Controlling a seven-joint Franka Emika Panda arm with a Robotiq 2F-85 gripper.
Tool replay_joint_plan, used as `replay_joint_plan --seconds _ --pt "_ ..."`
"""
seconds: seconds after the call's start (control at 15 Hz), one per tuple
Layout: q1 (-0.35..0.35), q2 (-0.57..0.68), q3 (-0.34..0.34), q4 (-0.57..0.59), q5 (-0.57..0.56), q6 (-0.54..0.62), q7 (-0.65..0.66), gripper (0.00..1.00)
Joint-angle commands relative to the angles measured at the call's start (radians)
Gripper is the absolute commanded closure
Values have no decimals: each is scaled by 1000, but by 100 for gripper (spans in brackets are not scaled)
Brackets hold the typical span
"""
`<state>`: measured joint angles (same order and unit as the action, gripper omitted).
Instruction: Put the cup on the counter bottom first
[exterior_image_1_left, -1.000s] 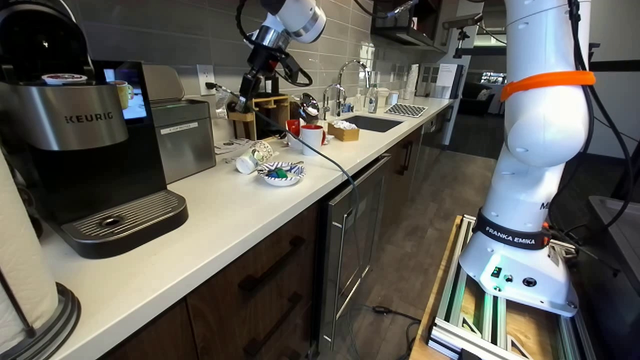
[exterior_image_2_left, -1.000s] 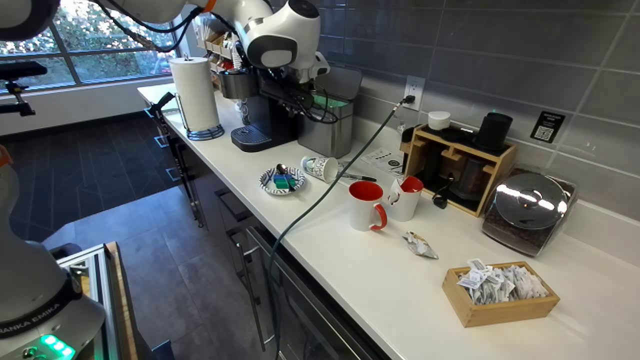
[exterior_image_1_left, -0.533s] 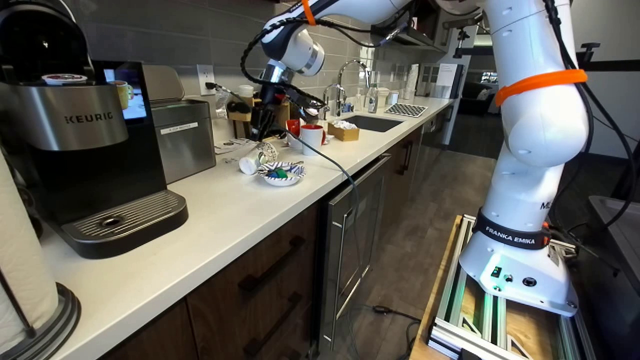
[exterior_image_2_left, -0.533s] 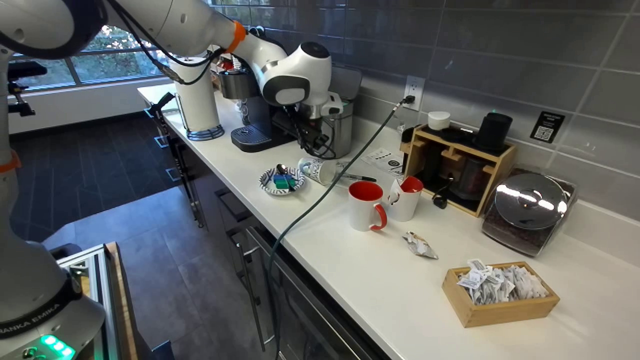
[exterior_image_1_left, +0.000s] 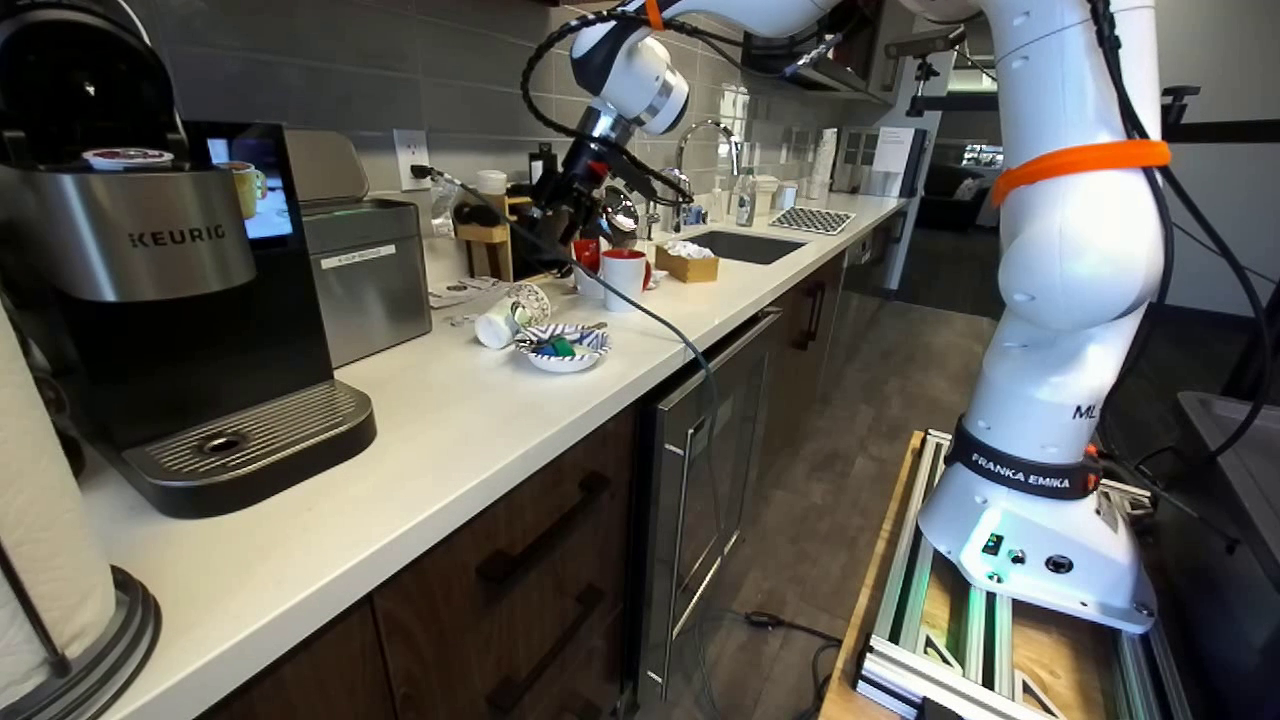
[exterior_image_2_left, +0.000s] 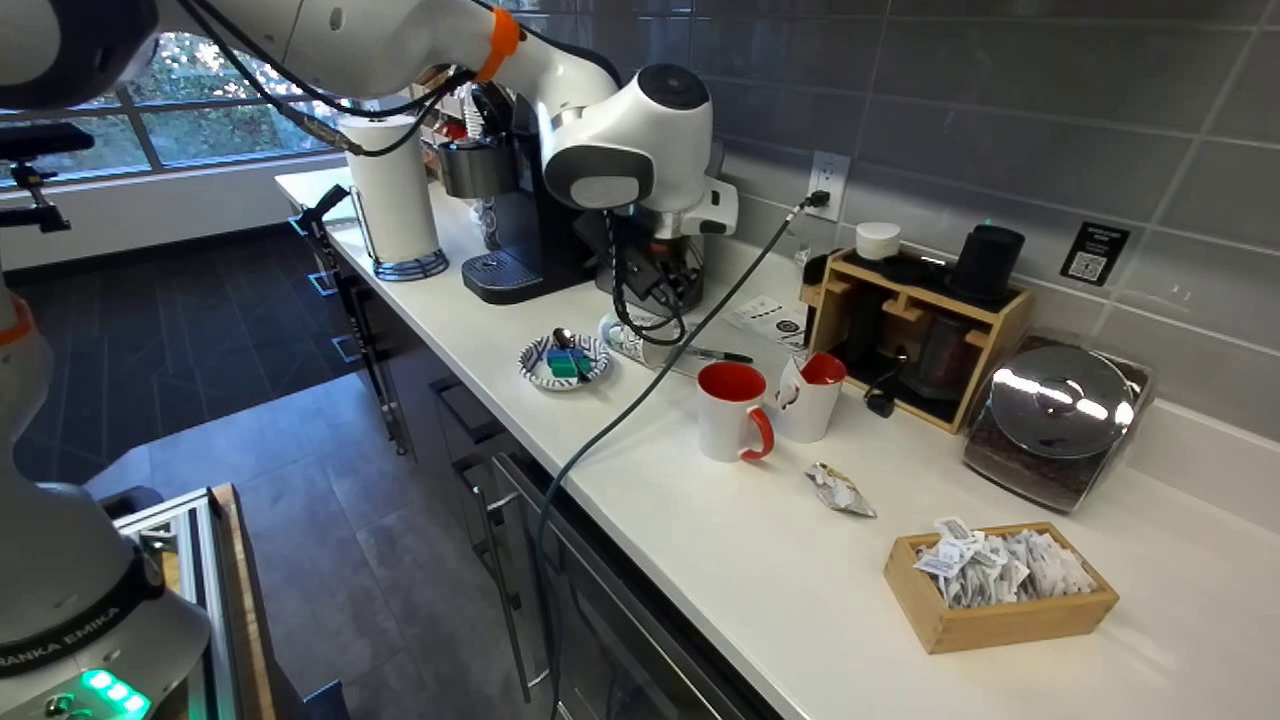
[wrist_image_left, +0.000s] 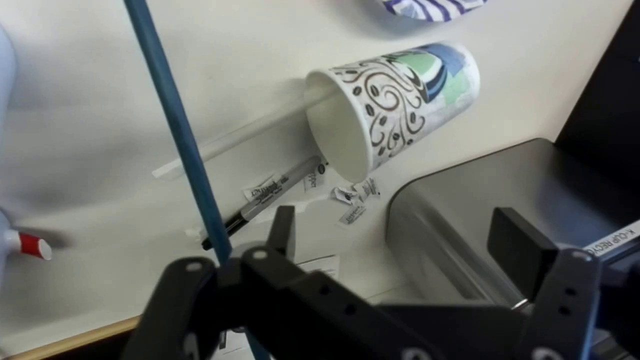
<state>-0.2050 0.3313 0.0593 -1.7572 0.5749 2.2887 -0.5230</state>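
The cup (wrist_image_left: 400, 105) is a white paper one with brown swirls and a blue-green print, lying on its side on the white counter (exterior_image_1_left: 430, 430). Its mouth faces the wrist view's lower left. In an exterior view the same cup (exterior_image_1_left: 515, 312) rests just behind the patterned bowl. My gripper (wrist_image_left: 400, 242) is open, its fingers wide apart with nothing between them. In the wrist view the cup lies beyond the fingertips, not touched by them. In an exterior view my gripper (exterior_image_2_left: 668, 290) hangs above the cup and hides part of it.
A blue-patterned bowl (exterior_image_1_left: 565, 362) stands beside the cup. A dark cord (exterior_image_2_left: 605, 430) crosses above the counter near the gripper. Two red-lined mugs (exterior_image_2_left: 722, 430) stand farther along. A metal bin (wrist_image_left: 460, 200) and the coffee machine (exterior_image_1_left: 290, 330) stand on the far side.
My gripper dipped toward the cup, then rose and moved along the counter toward the mugs, its fingers spreading apart. The cup shifted slightly and still lies on its side.
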Motion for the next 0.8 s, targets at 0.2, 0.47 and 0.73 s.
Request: replay_joint_plan --seconds 0.2,0.47,0.73 --pt "34 41 53 -3 95 14 -36 0" --pt "48 81 46 0 76 32 -5 0" --pt "51 120 33 1 46 42 25 0"
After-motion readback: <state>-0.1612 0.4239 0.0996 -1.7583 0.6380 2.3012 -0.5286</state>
